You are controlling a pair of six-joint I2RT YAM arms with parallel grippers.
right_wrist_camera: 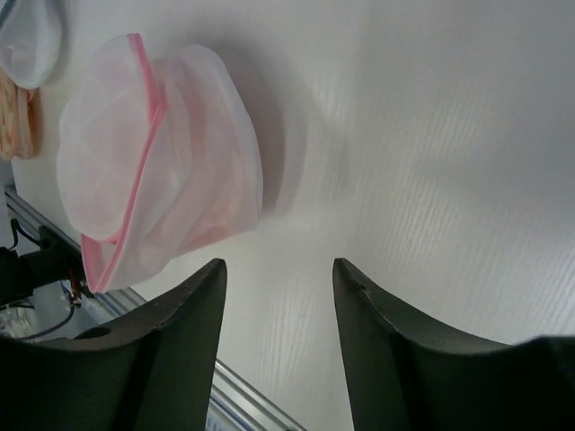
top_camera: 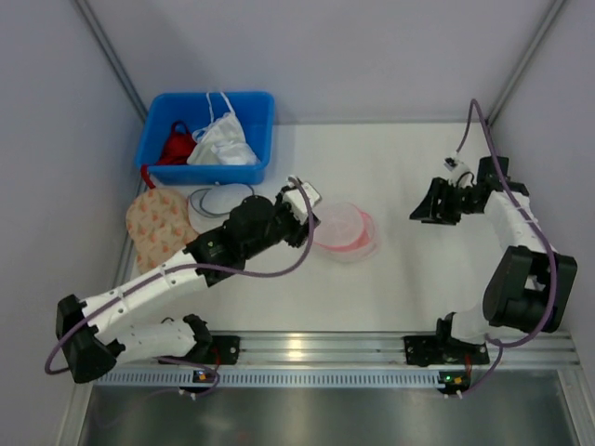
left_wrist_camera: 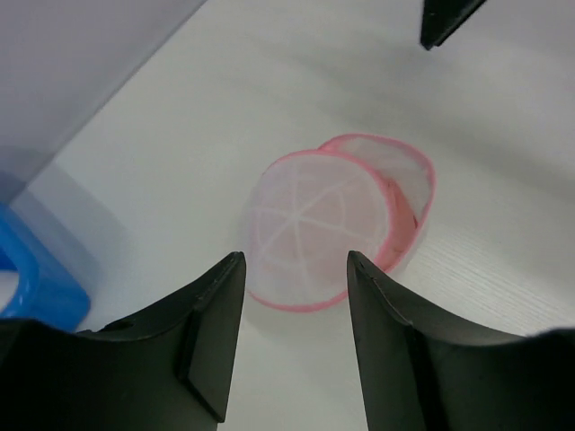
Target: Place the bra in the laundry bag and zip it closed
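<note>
laundry bag [top_camera: 342,232] mid-table – pink showing through mesh | left gripper [left_wrist_camera: 295,296] just beside it, fingers spread, empty; right gripper [right_wrist_camera: 277,296] well apart – fingers spread, empty

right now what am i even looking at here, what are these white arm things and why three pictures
These are two robot arms bolted to a table edge. The overhead picture shows both; the other two come from cameras on each wrist, with that arm's own dark fingers in front. The left gripper and right gripper are both open, holding nothing. Between them lies the laundry bag, a round mesh pouch with pink rims; something pink shows through it, probably the bra. At the back left is a blue bin of garments, and beside it a patterned pouch.
</note>
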